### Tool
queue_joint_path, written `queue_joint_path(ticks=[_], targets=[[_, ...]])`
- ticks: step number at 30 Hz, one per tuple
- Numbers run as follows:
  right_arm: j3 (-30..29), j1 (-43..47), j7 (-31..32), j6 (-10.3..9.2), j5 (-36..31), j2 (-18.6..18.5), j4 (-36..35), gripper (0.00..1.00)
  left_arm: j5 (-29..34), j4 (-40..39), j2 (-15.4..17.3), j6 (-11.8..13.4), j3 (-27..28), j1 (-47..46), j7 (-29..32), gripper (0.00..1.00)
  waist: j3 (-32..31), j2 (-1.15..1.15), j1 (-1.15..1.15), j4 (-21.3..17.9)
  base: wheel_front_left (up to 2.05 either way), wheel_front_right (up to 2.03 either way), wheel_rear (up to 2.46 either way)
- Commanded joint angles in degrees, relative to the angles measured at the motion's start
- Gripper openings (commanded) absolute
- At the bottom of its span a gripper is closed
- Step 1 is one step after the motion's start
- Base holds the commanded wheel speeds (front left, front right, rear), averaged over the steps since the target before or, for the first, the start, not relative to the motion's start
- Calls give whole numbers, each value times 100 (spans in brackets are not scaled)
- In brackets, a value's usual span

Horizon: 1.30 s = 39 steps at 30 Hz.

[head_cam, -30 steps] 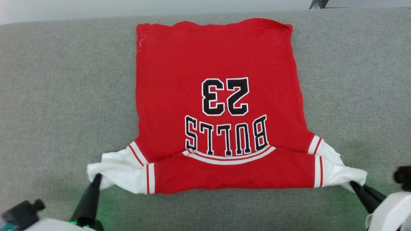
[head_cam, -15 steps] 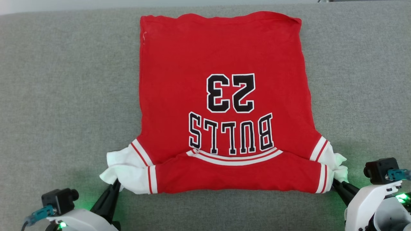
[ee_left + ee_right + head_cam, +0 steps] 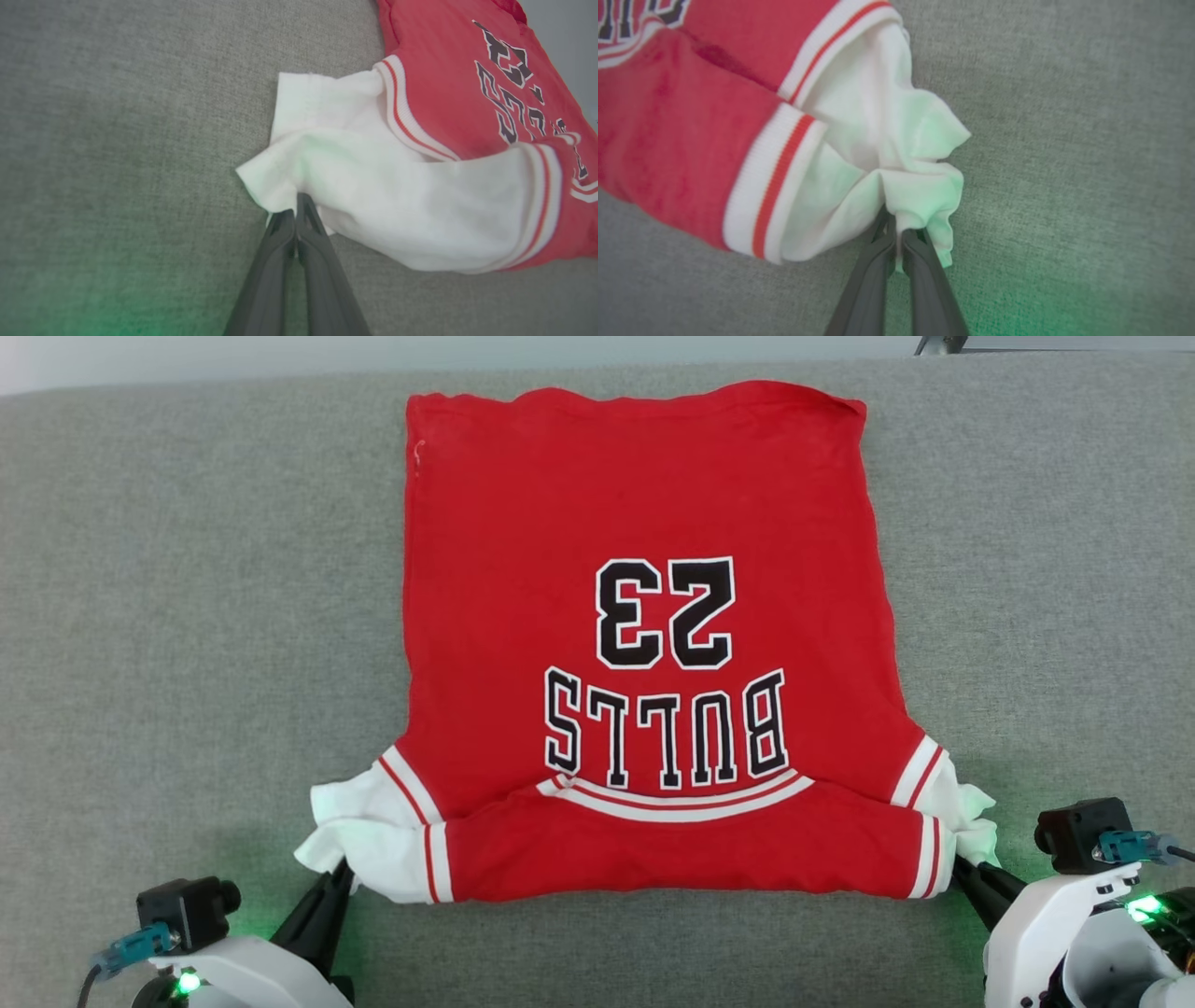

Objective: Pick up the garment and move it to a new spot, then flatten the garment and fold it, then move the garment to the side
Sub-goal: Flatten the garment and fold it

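Observation:
The garment is a red jersey with black white-outlined numbers and lettering, lying spread on the grey surface with its white sleeves toward me. My left gripper is shut on the white sleeve at the near left; the left wrist view shows the dark fingertips pinching its corner. At the near right my right gripper is shut on the other white sleeve, bunched around its fingertips. The near shoulder edge is folded over in a red band.
The grey fabric surface stretches wide on both sides of the jersey. Its far edge runs along the top of the head view, just behind the jersey's hem. Green light from the wrists falls on the surface near both grippers.
Both grippers have moved inward with the sleeves, so the stretched white sleeves have slackened and bunched up. The head view has shifted a little too.

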Motion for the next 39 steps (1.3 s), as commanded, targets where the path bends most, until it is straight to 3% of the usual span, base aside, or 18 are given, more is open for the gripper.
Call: queue_joint_path(ticks=[1,2,3,4,5,11,17,20,26,33,39], targets=[[370,120,94,41,7,227,341,0,6,282,-195,54,-229,75,204,0,-19,0,0,-16,0,0,0],[394,92,41,43,-11,214,330,18,7,276,-202,47,-232,71,190,0,-25,0,0,-24,0,0,0],[394,46,-19,46,-35,215,296,43,4,265,-208,48,-229,68,189,0,-28,0,0,-34,0,0,0],[380,2,-81,46,-32,224,250,94,0,252,-210,53,-227,68,182,0,-30,0,0,-40,0,0,0],[367,-40,-131,46,-49,220,179,100,-7,234,-213,61,-221,73,175,0,-31,0,0,-47,0,0,0],[-219,-243,-207,22,-136,35,-836,100,-56,63,-214,66,-144,110,64,0,8,0,0,-47,0,0,0],[-751,-497,566,21,-65,-142,-2002,100,29,-101,-182,57,-186,-15,97,0,127,0,0,78,0,0,0],[-920,-987,950,21,-59,-243,-2160,100,69,-204,-192,36,-203,-143,111,0,249,0,0,202,0,0,0],[-430,-2266,1546,21,31,-408,-1309,100,174,-360,-246,-115,-283,-467,131,0,661,0,0,501,0,0,0],[130,-4642,1971,20,-194,-313,676,100,311,-342,-365,-244,-400,-815,117,0,1254,0,0,935,0,0,0],[219,-5966,2175,20,-717,-208,2326,100,346,-260,-529,-338,-539,-917,91,0,1523,0,0,1287,0,0,0]])
